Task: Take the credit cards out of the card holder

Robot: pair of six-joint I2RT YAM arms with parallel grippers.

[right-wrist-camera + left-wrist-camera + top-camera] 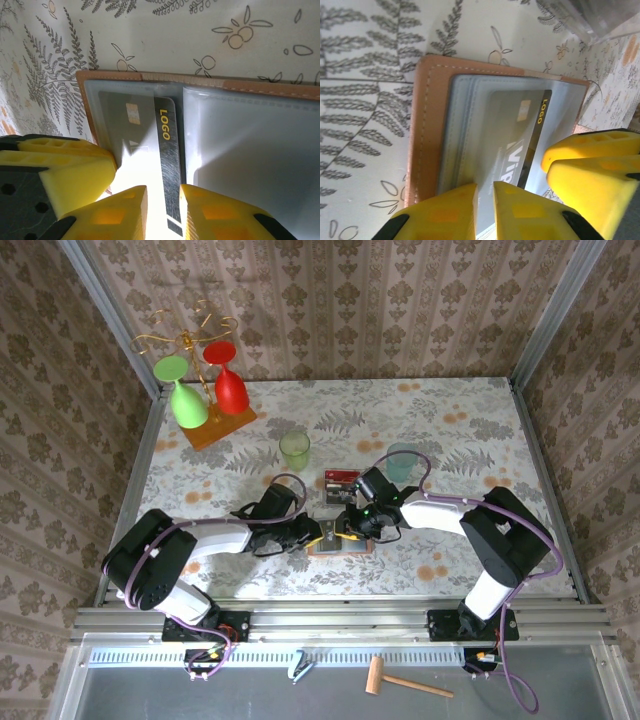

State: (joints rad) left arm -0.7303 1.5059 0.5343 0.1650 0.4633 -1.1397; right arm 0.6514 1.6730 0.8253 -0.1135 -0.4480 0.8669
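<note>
Top external view: the card holder [345,546] lies open on the desk [450,440], with the left gripper [318,533] at its left side, the right gripper [352,528] at its right, and a red card [341,478] just beyond it. Left wrist view: a silvery-grey card [515,135] sits in the card holder's pocket; the left jaws are nearly together over its edge, grip unclear. Right wrist view: the right jaws are narrowly apart astride that card's dark stripe; I cannot tell whether they clamp it.
</note>
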